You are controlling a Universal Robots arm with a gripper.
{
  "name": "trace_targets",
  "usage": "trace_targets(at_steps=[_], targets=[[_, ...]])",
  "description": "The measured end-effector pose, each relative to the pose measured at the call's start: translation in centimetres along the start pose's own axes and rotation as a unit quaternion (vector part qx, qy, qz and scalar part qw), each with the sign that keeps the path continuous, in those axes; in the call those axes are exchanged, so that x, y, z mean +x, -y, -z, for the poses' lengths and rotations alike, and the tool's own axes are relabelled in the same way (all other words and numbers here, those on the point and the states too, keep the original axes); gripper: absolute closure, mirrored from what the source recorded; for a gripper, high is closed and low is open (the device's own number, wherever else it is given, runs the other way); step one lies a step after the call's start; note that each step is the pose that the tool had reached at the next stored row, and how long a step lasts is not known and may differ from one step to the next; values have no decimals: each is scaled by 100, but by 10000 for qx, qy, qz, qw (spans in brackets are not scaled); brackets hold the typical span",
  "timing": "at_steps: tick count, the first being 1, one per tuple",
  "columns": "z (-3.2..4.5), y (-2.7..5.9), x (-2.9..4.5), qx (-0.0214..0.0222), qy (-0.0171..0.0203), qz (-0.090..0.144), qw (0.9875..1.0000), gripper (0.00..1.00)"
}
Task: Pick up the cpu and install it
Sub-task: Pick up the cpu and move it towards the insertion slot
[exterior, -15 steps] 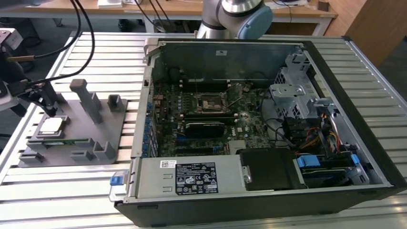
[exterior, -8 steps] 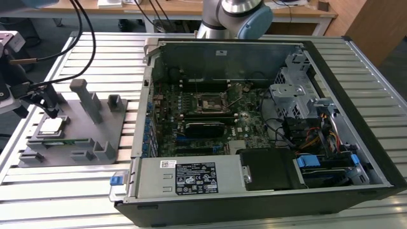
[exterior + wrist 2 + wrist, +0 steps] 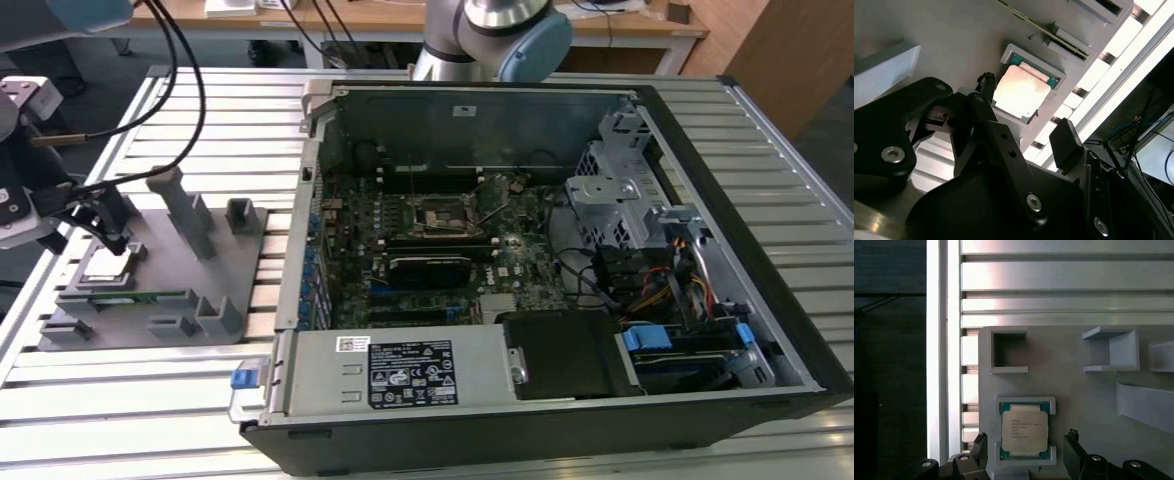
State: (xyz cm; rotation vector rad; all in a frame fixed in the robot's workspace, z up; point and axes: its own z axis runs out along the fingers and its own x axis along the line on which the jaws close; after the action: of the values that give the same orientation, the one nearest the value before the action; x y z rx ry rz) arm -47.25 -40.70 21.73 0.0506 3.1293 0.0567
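One small square cpu with a silvery top (image 3: 112,266) sits in the grey plastic tray (image 3: 200,290) in the exterior view, black fingers (image 3: 118,236) just above. In the second wrist view the fingers (image 3: 1066,145) stand wide, one each side. In the first wrist view, keep the cpu (image 3: 1024,431) centred, go straight down, squeeze its edges gently.
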Motion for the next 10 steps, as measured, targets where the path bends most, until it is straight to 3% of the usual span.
trace_targets(at_steps=[2,3,10], targets=[[-13,-1,-4,67,1,0,10000,30],[-25,0,-7,80,2,0,10000,30],[-133,3,-11,81,2,-4,10000,30]])
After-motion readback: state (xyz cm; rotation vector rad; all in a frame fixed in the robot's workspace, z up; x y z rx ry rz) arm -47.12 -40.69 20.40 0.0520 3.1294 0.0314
